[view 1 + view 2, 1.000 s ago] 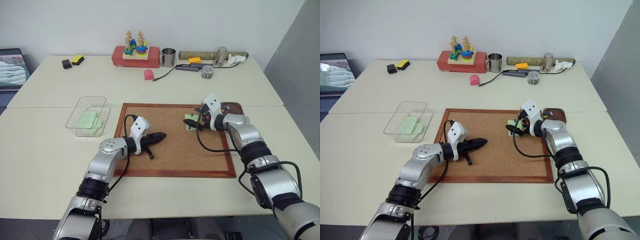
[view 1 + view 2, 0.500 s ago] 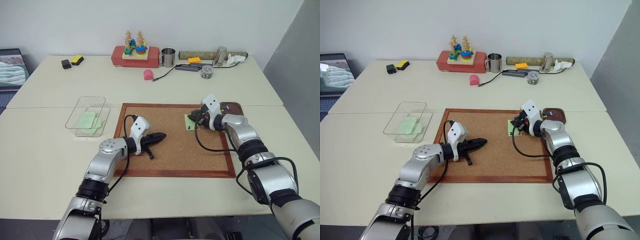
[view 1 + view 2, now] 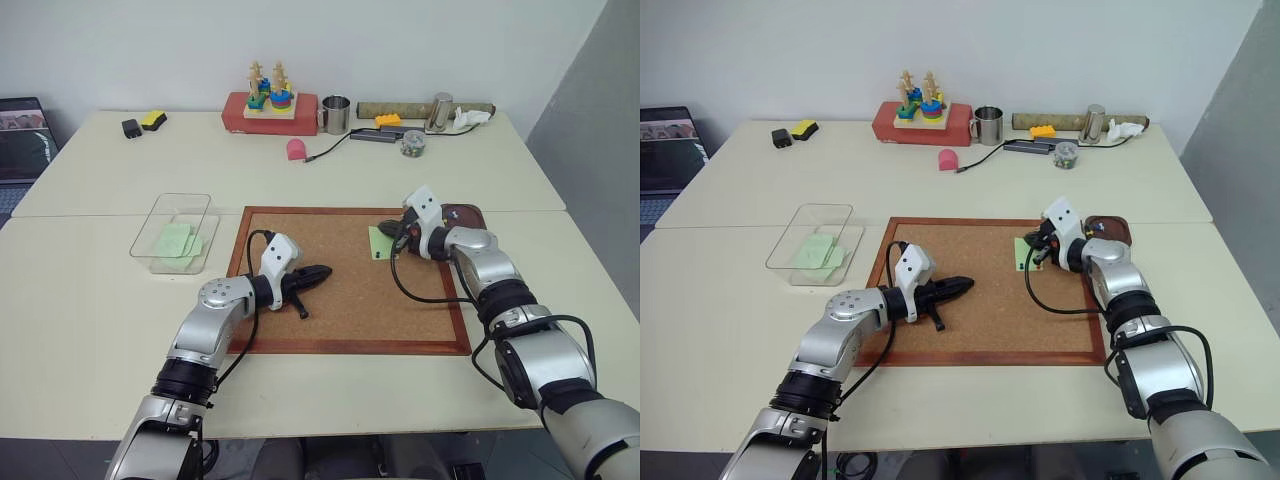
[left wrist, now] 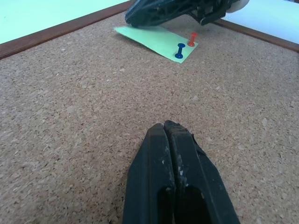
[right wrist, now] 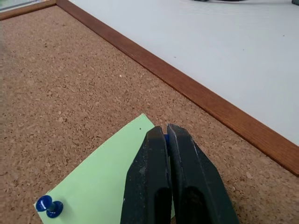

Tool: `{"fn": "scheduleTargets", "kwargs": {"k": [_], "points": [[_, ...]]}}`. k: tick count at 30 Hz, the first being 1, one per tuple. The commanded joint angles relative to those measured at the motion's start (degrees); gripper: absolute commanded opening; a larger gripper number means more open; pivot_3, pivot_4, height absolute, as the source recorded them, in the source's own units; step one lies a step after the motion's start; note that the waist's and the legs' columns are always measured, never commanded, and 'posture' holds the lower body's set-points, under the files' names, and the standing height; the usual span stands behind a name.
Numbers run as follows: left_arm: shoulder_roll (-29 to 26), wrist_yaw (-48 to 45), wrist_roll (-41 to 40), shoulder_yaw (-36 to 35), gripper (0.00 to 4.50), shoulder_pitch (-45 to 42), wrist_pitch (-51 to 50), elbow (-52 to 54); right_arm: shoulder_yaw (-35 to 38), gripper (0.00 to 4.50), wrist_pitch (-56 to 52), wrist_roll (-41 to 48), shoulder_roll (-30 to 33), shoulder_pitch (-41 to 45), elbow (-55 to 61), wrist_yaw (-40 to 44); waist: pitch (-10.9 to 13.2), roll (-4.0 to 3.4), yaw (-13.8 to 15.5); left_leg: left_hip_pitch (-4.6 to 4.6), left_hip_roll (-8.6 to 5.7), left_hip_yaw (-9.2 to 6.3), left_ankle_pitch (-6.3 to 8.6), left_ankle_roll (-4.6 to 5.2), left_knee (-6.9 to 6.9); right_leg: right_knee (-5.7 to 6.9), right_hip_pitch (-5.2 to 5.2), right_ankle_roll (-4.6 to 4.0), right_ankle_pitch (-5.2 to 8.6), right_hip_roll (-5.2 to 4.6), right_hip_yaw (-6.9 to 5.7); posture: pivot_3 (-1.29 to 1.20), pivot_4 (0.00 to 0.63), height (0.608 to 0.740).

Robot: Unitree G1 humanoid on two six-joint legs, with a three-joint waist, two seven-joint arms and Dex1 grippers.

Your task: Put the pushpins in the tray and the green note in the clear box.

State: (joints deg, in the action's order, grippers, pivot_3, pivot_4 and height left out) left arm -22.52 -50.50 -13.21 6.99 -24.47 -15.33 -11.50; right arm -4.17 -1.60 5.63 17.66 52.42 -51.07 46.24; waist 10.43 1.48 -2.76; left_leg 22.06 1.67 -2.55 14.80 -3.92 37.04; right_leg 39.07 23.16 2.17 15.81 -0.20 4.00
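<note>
On the cork board [image 3: 340, 310] lies the green note [image 5: 107, 182], held down by pushpins: a blue one [image 4: 180, 50] and a red one [image 4: 192, 38] at one corner. My right gripper [image 3: 392, 236] rests over the note's far edge, shut, with a sliver of blue pinched at its fingertips [image 5: 159, 133]. Just right of that hand sits the brown tray [image 3: 468, 215]. Over the board's left half, well away from the note, my left gripper [image 3: 325, 270] is shut and empty. The clear box [image 3: 185, 197] stands left of the board with pale green slips inside.
Along the table's far edge stand a red base with stacking toys [image 3: 270, 105], a steel cup [image 3: 337, 114], a cardboard tube [image 3: 400, 108], a small jar [image 3: 413, 145] and a pink object [image 3: 297, 149]. A laptop [image 3: 22, 135] sits far left.
The right gripper's fingers have closed over the note's edge; the hand stayed about where it was. The left arm has not moved.
</note>
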Motion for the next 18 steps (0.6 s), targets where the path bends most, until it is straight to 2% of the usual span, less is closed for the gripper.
{"fn": "scheduleTargets", "kwargs": {"k": [1,18], "points": [[0.2,-0.1,0.9,1.5,0.00,0.6,-0.7,1.1,2.6,0.03,-0.1,2.2,0.4,0.1,6.0,0.4,0.0,0.00,-0.2,0.00,0.00,0.00,0.00,0.00,0.00,0.01,0.00,0.00,0.00,0.00,0.00,0.00,0.150,0.740],[0.8,-1.0,0.8,2.2,0.00,0.4,-1.3,1.3,6.9,0.03,-9.3,7.9,1.1,-2.9,16.6,2.3,0.0,-0.01,-0.1,0.00,-0.01,-0.01,0.00,0.00,0.00,0.00,-0.01,0.00,0.00,-0.01,0.00,0.00,0.150,0.740]]}}
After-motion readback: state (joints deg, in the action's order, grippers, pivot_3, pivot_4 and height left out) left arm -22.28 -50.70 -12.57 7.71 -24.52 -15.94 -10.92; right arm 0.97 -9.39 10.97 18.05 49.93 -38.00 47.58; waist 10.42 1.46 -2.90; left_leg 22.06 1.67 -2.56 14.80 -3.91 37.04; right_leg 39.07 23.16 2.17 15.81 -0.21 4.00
